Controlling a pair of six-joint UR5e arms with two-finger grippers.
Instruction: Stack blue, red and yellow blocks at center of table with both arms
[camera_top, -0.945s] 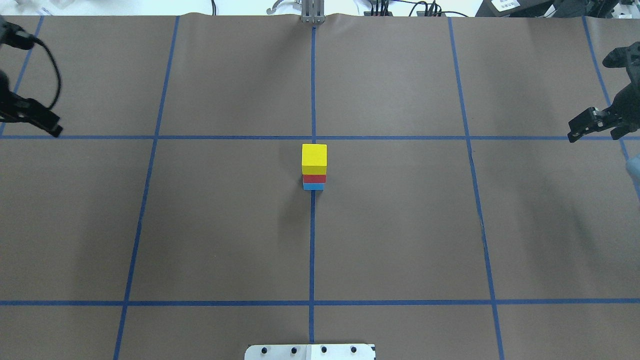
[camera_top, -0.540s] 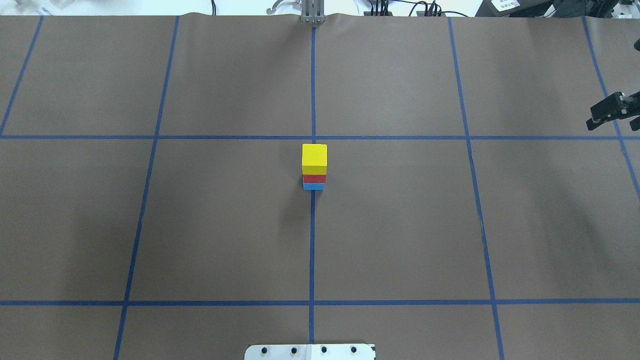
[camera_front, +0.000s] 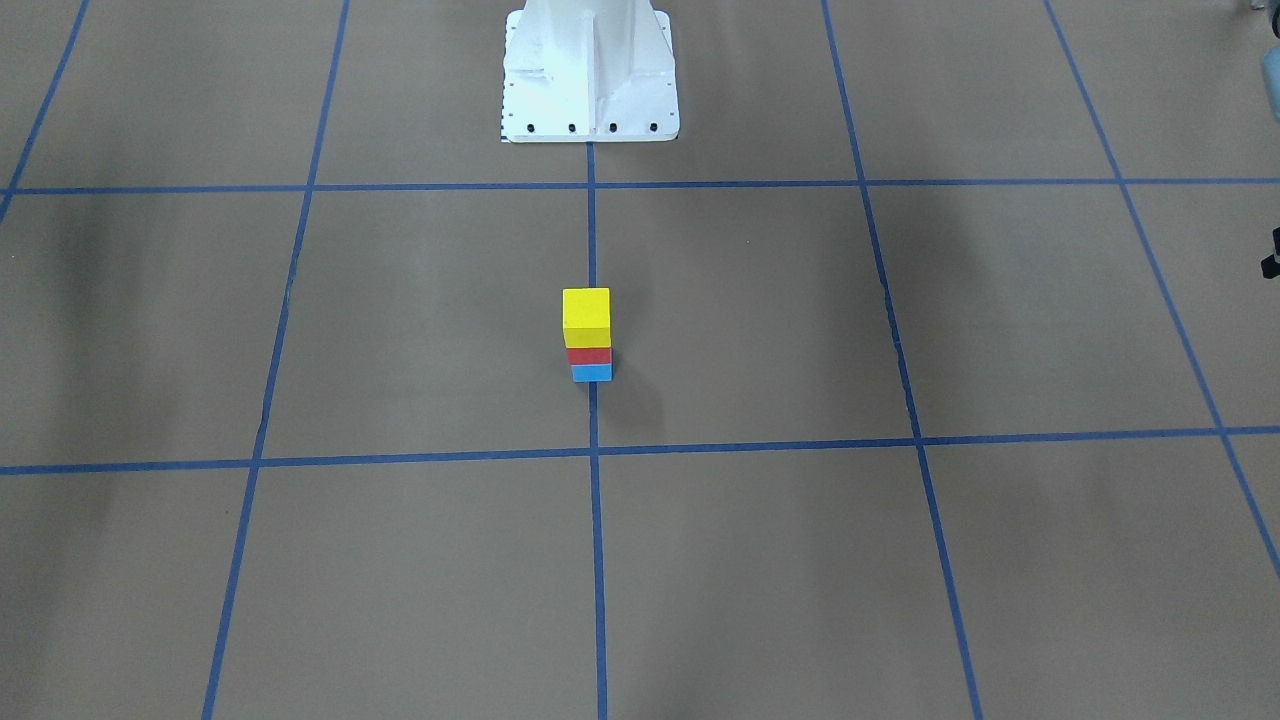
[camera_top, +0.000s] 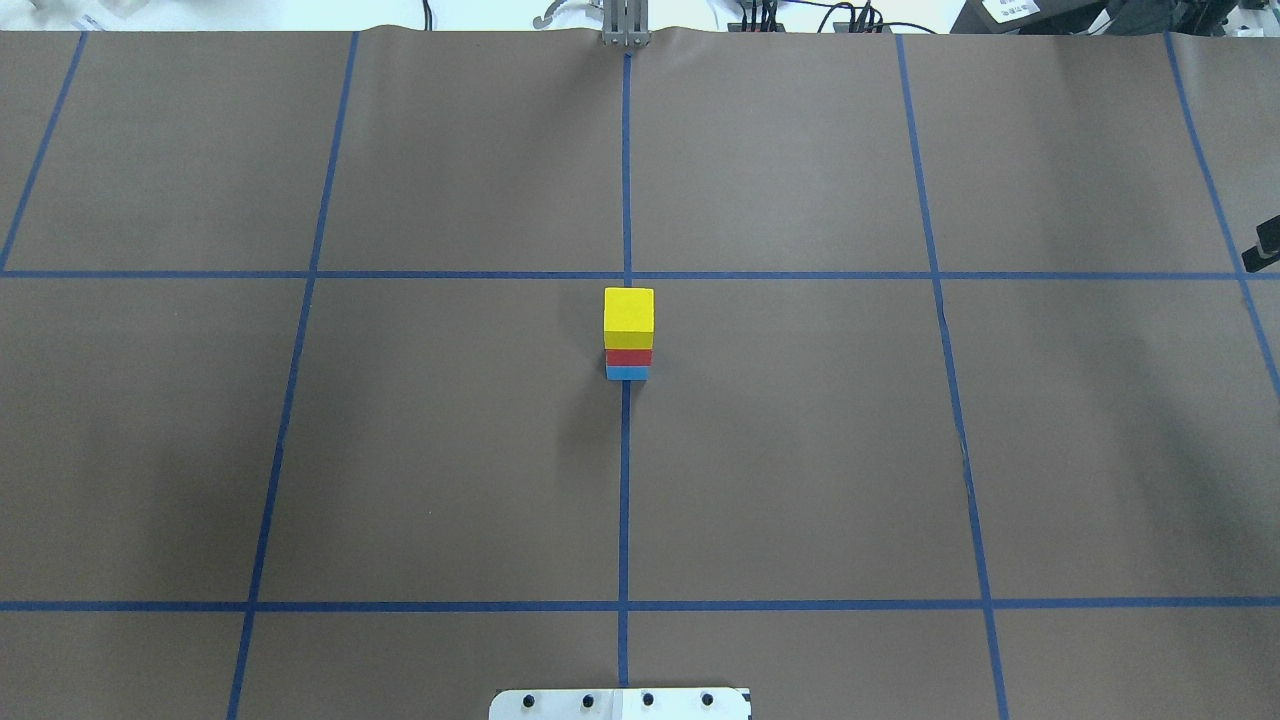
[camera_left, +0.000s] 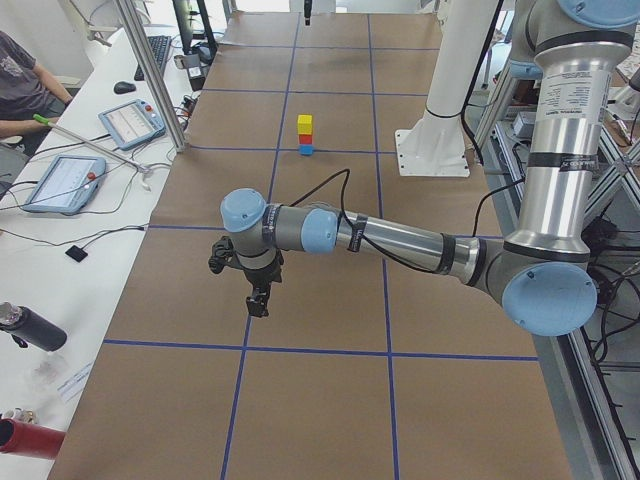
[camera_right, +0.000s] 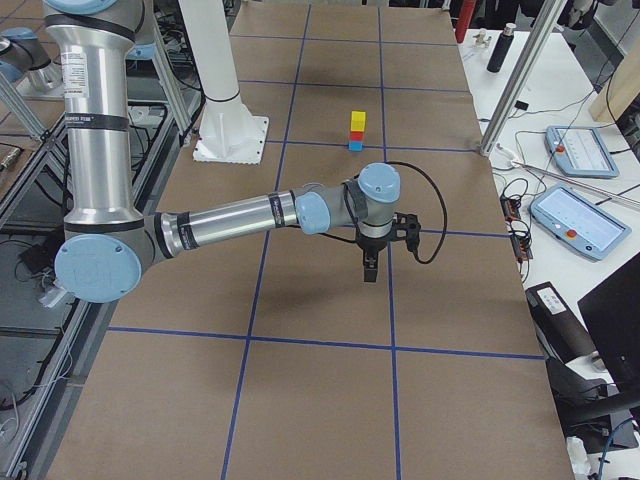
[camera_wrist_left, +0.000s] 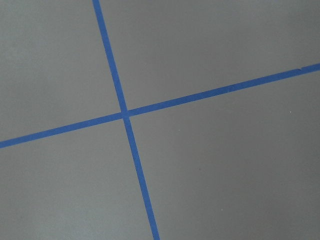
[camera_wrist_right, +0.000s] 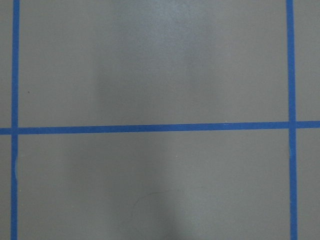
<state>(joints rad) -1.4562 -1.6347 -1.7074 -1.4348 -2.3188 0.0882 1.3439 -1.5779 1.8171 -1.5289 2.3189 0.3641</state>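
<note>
A yellow block (camera_top: 628, 312) sits on a red block (camera_top: 628, 356), which sits on a blue block (camera_top: 626, 373); the stack stands upright at the table's centre, by the centre tape line. It also shows in the front view (camera_front: 586, 312). My left gripper (camera_left: 258, 303) hangs over the table's left end, far from the stack. My right gripper (camera_right: 369, 272) hangs over the right end; only a sliver of it (camera_top: 1266, 243) shows in the overhead view. Both look empty and are open. The wrist views show only brown paper and blue tape.
The white robot base plate (camera_front: 590, 80) stands behind the stack. A side bench holds tablets (camera_left: 130, 122) and cables, with an operator (camera_left: 25, 80) seated there. A metal post (camera_left: 150, 70) stands at the table's edge. Blue tape lines grid the brown table cover.
My left arm has left the overhead view to the left. My right gripper has drawn back rightward to the view's edge. The stack has not moved.
</note>
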